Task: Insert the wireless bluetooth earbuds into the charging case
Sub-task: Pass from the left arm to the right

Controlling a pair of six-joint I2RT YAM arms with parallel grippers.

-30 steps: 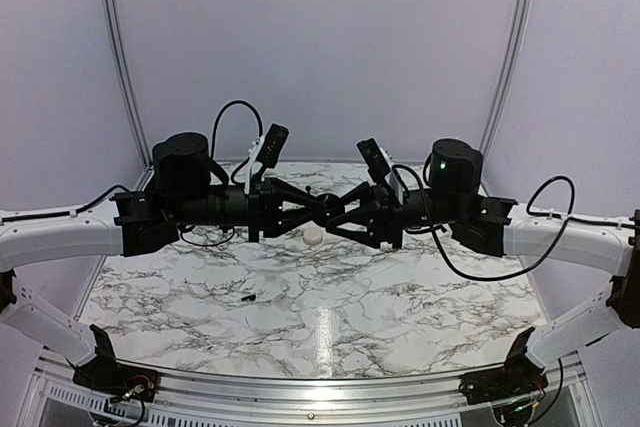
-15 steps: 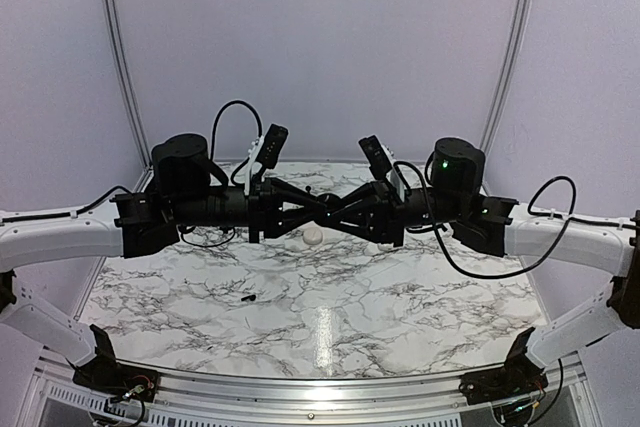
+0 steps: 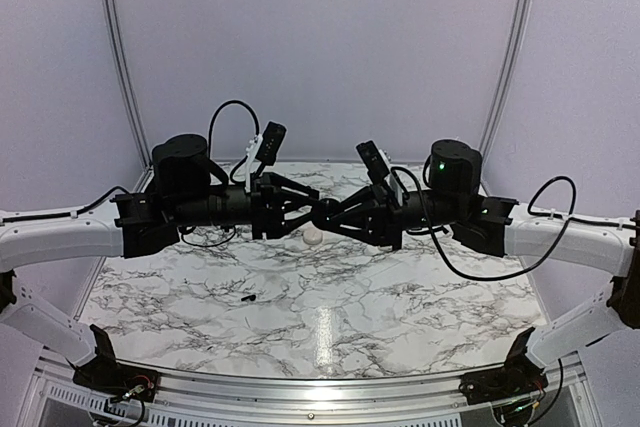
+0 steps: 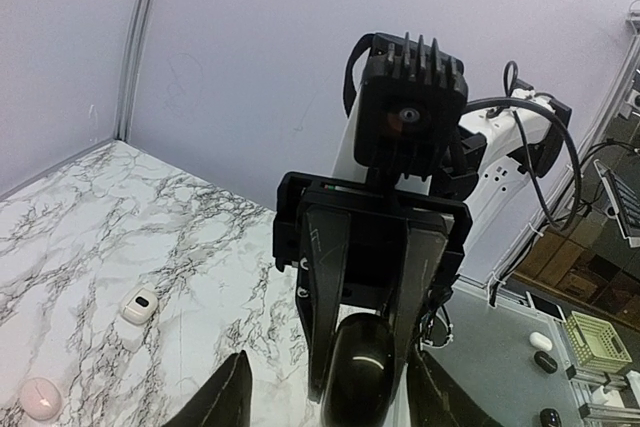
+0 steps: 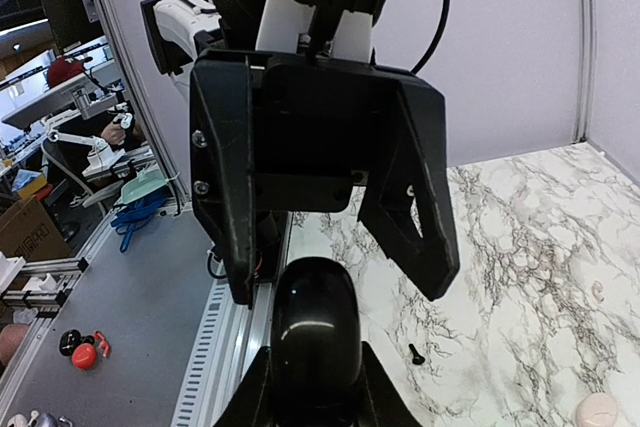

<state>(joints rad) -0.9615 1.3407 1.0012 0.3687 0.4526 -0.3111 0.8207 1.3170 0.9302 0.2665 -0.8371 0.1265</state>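
Marble table (image 3: 400, 307), black round puck (image 5: 313, 332)

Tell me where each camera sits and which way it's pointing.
Top: above and behind the bases, facing the back wall; shows both arms, with the left claw and right claw meeting over the table.
Left wrist: on the left arm, looking rightward; own fingertips at the bottom, the right claw gripping the puck.
Right wrist: on the right arm, looking leftward; own fingers on the puck, the open left claw beyond.
Shared: all three show the case; both wrist views show the puck.
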